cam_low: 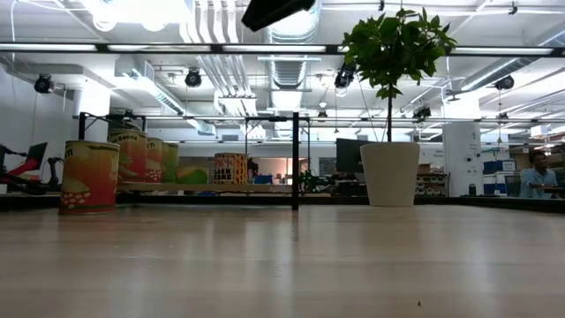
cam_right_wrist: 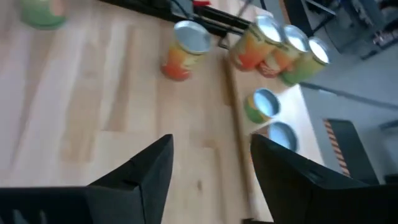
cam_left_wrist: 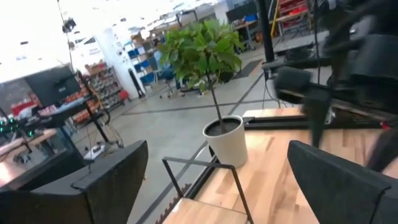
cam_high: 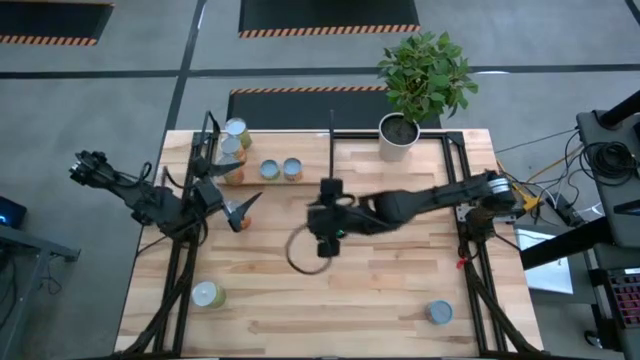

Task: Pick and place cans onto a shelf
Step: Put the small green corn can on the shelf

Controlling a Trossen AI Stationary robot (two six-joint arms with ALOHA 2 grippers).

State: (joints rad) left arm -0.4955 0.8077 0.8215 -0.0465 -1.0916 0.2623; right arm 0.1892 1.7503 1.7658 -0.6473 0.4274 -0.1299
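Several cans stand at the far left. Three (cam_high: 234, 145) stand in a row on the light-wood shelf (cam_high: 300, 155), two blue-topped ones (cam_high: 279, 170) stand beside them, and an orange-labelled one (cam_high: 235, 177) stands at the shelf's near edge. The same cans show in the right wrist view (cam_right_wrist: 283, 48) and the low view (cam_low: 132, 157). One can (cam_high: 207, 294) stands near the front left and another (cam_high: 438, 313) near the front right. My left gripper (cam_high: 240, 210) is open and empty just near of the shelf's cans. My right gripper (cam_high: 322, 246) is open and empty over the table's middle, and shows in its own wrist view (cam_right_wrist: 211, 163).
A white plant pot (cam_high: 398, 135) with a leafy plant stands at the far edge, right of the shelf's black divider bar (cam_high: 331, 150). Black frame rails run along the table's left side (cam_high: 180, 270) and right side (cam_high: 480, 290). A dark cable loop hangs beside my right gripper.
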